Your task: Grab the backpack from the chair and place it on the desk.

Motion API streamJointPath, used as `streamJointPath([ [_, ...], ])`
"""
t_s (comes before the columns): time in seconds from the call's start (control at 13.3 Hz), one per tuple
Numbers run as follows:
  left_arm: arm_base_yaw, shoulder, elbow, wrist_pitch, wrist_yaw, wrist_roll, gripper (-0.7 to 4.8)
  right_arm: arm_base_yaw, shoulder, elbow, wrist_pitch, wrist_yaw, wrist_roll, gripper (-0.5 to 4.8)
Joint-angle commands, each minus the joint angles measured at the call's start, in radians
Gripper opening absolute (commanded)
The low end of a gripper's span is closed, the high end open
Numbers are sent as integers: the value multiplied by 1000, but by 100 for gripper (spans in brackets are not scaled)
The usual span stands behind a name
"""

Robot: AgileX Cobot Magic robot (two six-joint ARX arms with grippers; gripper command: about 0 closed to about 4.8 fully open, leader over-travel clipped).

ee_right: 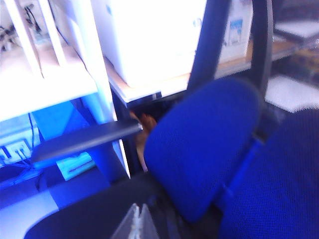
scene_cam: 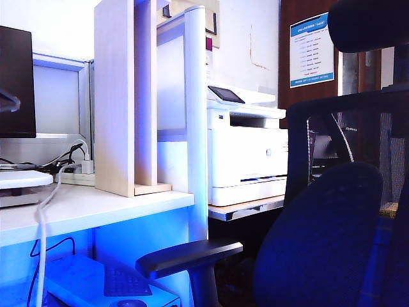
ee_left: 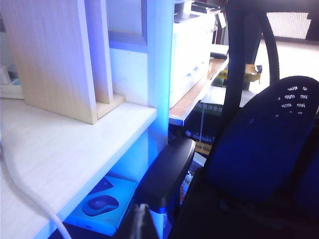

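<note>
**Left gripper [ee_left: 142, 221] and right gripper [ee_right: 138, 219] closed and empty; backpack [ee_right: 288, 184] not yet lifted from the chair [scene_cam: 348, 105]**

Left gripper: its fingertips are pressed together with nothing between them. It hangs above the gap between the front edge of the white desk [scene_cam: 96, 208] and the chair's black armrest [scene_cam: 188, 252]. Right gripper: it is likewise closed on nothing and sits over the dark front of the chair seat.

Going from left to right, the desk comes first, with its pale wood divider [scene_cam: 115, 96] standing upright on it. The armrest follows just beside the desk's edge, then the rounded lumbar cushion [scene_cam: 319, 236]. Past the cushion, at the chair's far right side, is a stretch of blue textured fabric. I take that fabric to be the other half of the chair's split lumbar cushion. It is cut off by the frame.

I can make out no backpack, so I cannot tell its long axis, which way its top points, or where its straps and grab loop are.
</note>
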Motion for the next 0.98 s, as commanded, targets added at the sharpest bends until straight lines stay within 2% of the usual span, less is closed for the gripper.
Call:
streamJointPath([
  [0.08,3,0,-31,23,10,10,-5,2,-1,-53,98,6,4,-7],
  [0.15,3,0,-31,23,26,50,-5,2,-2,-63,97,3,3,-7],
  [0.3,3,0,-31,18,37,61,-5,2,-16,-66,97,2,1,-7],
  [0.53,33,0,-31,-63,-40,91,-5,1,-46,-85,87,6,-12,-7],
  [0.68,144,0,-31,-83,-60,69,-5,1,-46,-87,60,7,-20,-7],
  [0.75,247,0,-31,-84,-60,36,-5,1,-46,-87,57,23,-20,-7],
  [0.83,298,0,-31,-83,-53,34,-5,1,-46,-87,53,45,-20,-7],
  [0.98,411,-1,-31,-76,66,-33,-5,1,-46,-87,23,66,-23,-7],
])
